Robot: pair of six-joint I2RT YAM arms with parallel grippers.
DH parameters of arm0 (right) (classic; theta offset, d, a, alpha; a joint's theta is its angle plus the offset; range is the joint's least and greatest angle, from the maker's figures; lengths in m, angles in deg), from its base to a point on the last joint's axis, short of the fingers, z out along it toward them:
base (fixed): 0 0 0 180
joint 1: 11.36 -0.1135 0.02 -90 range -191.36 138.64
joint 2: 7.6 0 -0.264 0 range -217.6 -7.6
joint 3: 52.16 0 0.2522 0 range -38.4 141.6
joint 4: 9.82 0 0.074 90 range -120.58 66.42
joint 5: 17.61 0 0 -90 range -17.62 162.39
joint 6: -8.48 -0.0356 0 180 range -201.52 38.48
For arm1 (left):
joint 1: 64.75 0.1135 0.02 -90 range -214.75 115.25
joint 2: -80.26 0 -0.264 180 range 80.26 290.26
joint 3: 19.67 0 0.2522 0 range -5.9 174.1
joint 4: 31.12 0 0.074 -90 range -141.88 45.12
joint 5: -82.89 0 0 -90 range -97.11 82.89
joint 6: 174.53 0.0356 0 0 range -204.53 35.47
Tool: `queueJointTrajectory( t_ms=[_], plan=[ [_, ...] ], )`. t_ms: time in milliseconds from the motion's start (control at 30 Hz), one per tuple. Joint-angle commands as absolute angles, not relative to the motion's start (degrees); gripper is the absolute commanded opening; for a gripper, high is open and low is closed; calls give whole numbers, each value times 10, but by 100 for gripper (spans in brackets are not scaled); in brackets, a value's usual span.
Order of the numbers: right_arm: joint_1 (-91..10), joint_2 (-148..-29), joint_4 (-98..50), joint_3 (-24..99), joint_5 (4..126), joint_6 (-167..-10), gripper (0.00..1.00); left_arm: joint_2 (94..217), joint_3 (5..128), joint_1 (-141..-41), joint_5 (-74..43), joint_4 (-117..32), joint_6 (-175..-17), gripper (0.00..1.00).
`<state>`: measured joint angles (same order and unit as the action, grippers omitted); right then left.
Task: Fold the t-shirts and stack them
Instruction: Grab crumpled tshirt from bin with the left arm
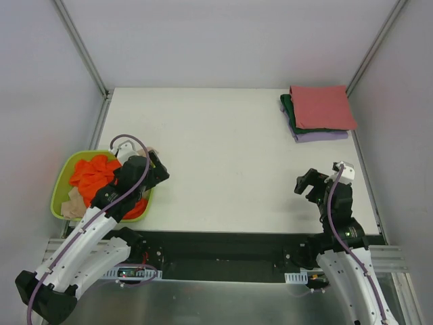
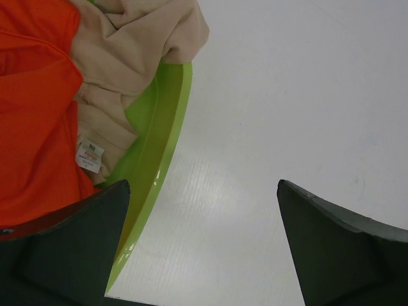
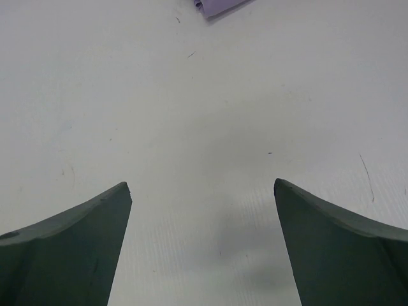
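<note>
A bright orange t-shirt point(image 1: 93, 172) and a beige t-shirt point(image 1: 73, 201) lie crumpled in the lime-green basin point(image 1: 59, 183) at the left. In the left wrist view the orange shirt point(image 2: 32, 115) and the beige shirt point(image 2: 127, 57) fill the basin point(image 2: 156, 140). My left gripper point(image 1: 157, 172) is open and empty over the basin's right rim; it also shows in the left wrist view point(image 2: 203, 191). A folded stack sits at the back right: pinkish-red shirt point(image 1: 321, 106) on top, dark green point(image 1: 287, 107) under it, lavender point(image 1: 318, 136) at the bottom. My right gripper point(image 1: 304, 183) is open and empty above bare table; it also shows in the right wrist view point(image 3: 203, 188).
The white table point(image 1: 223, 156) lies between the basin and the stack. Metal frame posts point(image 1: 81, 47) rise at the back corners. A corner of the lavender shirt point(image 3: 217, 6) shows at the top of the right wrist view.
</note>
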<state>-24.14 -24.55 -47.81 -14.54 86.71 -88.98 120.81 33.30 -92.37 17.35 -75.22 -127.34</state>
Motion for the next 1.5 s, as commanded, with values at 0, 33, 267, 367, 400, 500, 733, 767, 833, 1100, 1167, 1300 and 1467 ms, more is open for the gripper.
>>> queueJointTrajectory(
  t_ms=[0, 33, 267, 367, 400, 500, 733, 767, 833, 1100, 1167, 1300, 1467],
  plan=[
    [-242, -246, -466, -133, 876, -895, 96, 1205, 353, -916, 202, -774, -1290, 99],
    [-241, -243, -465, -135, 876, -895, 96, 1205, 353, -915, 203, -777, -1293, 99],
    [-240, -257, -459, -140, 854, -893, 96, 1234, 365, -883, 210, -775, -1316, 99],
    [-241, -271, -441, -145, 831, -888, 96, 1286, 379, -824, 180, -727, -1286, 99],
    [-242, -276, -439, -144, 826, -887, 96, 1309, 386, -801, 158, -710, -1270, 99],
    [-241, -291, -441, -141, 816, -884, 96, 1379, 422, -730, 100, -687, -1258, 99],
    [-241, -302, -443, -140, 806, -873, 96, 1496, 472, -675, 51, -666, -1236, 86],
    [-241, -302, -443, -140, 805, -872, 96, 1505, 471, -671, 48, -665, -1241, 86],
    [-241, -302, -441, -141, 805, -871, 96, 1521, 464, -665, 48, -655, -1248, 84],
    [-241, -302, -442, -142, 803, -868, 96, 1587, 473, -652, -1, -631, -1241, 61],
    [-240, -303, -443, -143, 805, -867, 96, 1592, 473, -652, -3, -629, -1240, 47],
    [-241, -304, -443, -142, 805, -866, 96, 1592, 474, -651, -2, -628, -1234, 21],
    [-240, -306, -444, -142, 805, -866, 96, 1573, 470, -640, -25, -628, -1229, 0]
  ],
)
